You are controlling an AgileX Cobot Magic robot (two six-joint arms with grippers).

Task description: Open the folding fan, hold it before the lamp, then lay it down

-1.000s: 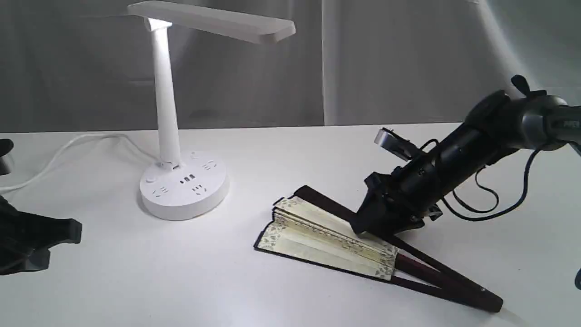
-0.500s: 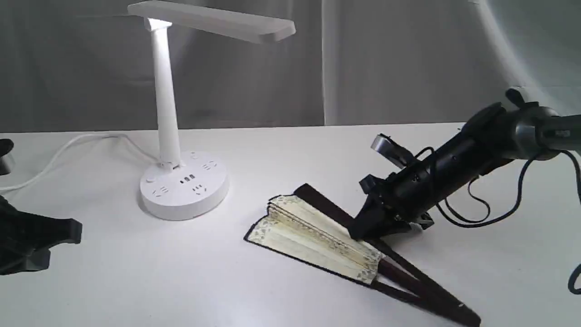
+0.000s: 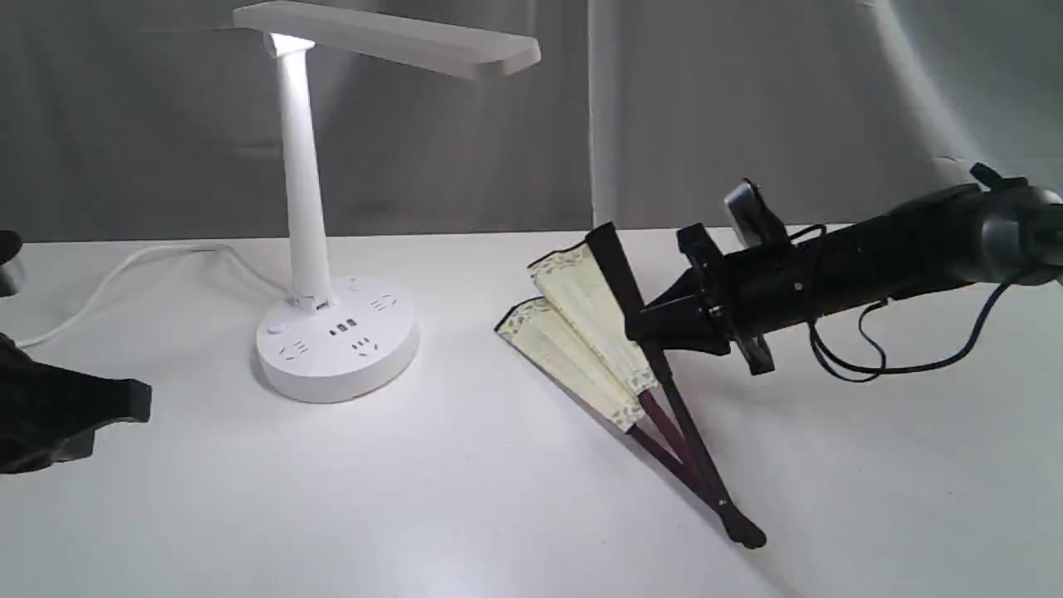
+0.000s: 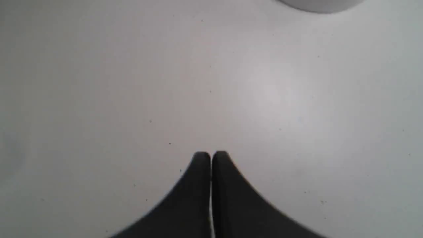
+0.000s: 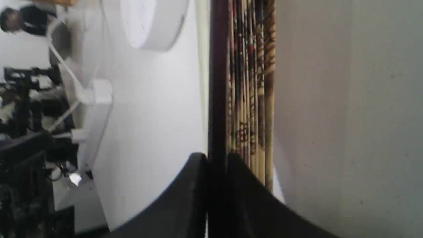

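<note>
The folding fan (image 3: 585,328) is partly open and tilted up off the white table, its pivot end touching the table at the front right. Its cream leaf points toward the lamp (image 3: 309,216), which stands lit at the back left. My right gripper (image 3: 638,325) is shut on the fan's dark maroon upper guard. In the right wrist view the gripper (image 5: 216,159) clamps that guard (image 5: 217,82), with the folded pleats (image 5: 252,82) beside it. My left gripper (image 3: 137,411) hovers at the far left, shut and empty; its fingertips (image 4: 201,157) meet above bare table.
The lamp's white cord (image 3: 124,267) runs off to the left behind the base (image 3: 336,345). A grey curtain (image 3: 747,108) hangs behind the table's far edge. A loose black cable (image 3: 905,361) droops under my right arm.
My right gripper has closed on the fan's upper guard and risen, swinging the fan from lying flat to tilted up on its pivot end. The left gripper has shifted slightly.
</note>
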